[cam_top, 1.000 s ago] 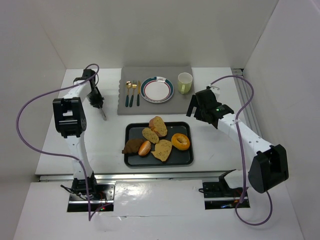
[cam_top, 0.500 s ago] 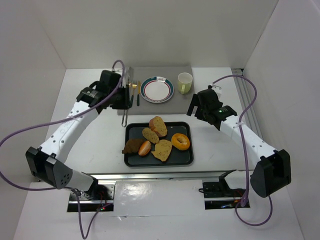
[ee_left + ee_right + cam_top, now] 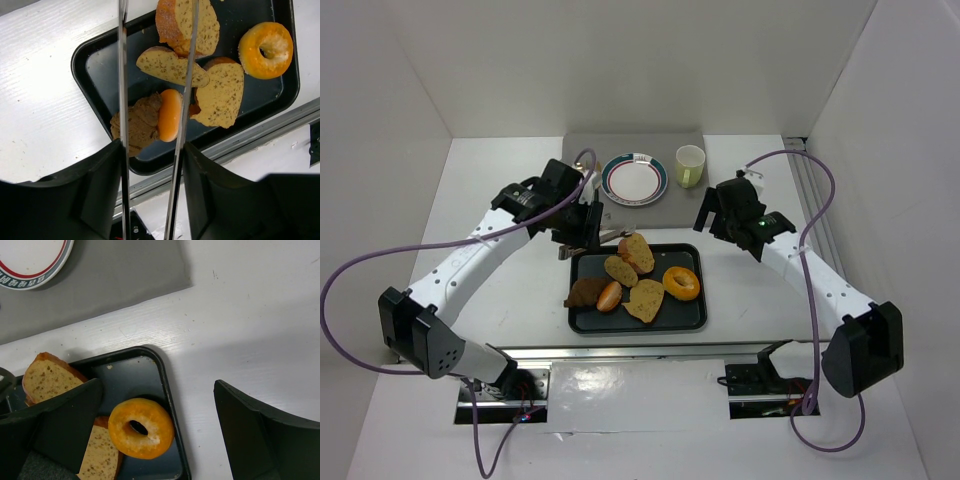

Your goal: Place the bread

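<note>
A black tray (image 3: 575, 300) holds several breads: seeded slices (image 3: 636, 250), a small orange bun (image 3: 609, 296), a dark brown piece (image 3: 586, 291) and an orange ring-shaped bread (image 3: 681, 283). My left gripper (image 3: 582, 228) hovers over the tray's back left corner, holding metal tongs (image 3: 121, 75). The tong arms are spread apart, with nothing between them. They straddle a seeded slice (image 3: 170, 66) and the bun (image 3: 170, 115) from above. My right gripper (image 3: 157, 390) is open and empty above the table just beyond the tray's back right corner.
A grey mat (image 3: 665, 145) at the back carries a white plate (image 3: 633, 179) with a coloured rim and a pale green cup (image 3: 690, 165). White walls enclose the table on three sides. My left arm covers the mat's left part.
My left arm swung from the far left of the table to the tray's back left corner. The tongs in it have spread apart. The right arm barely moved.
</note>
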